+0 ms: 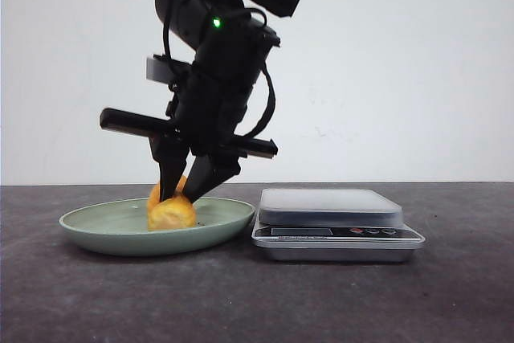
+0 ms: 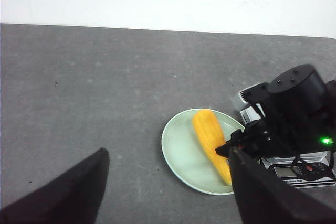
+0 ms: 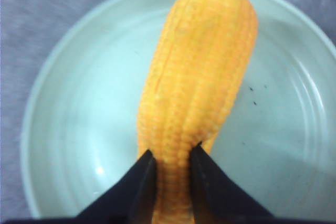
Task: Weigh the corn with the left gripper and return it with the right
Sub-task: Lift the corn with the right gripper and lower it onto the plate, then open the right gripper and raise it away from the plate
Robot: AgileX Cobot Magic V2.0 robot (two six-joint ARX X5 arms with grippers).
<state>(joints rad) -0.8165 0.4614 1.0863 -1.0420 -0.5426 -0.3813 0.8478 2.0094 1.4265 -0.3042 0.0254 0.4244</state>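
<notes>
Fingers [image 3: 142,187] straddling corn [image 3: 197,98], right arm angled down over plate [image 1: 96,226]

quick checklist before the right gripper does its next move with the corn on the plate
1. Right gripper closed on the corn: ok, fingers pinch its middle.
2. Corn resting in the green plate: ok.
3. Corn fully settled on the plate surface, not lifted: cannot tell.
4. Scale platform bare: ok.
5. Left gripper away from the plate: ok, open and apart from it.
6. Scale display reading: cannot tell, too small.
</notes>
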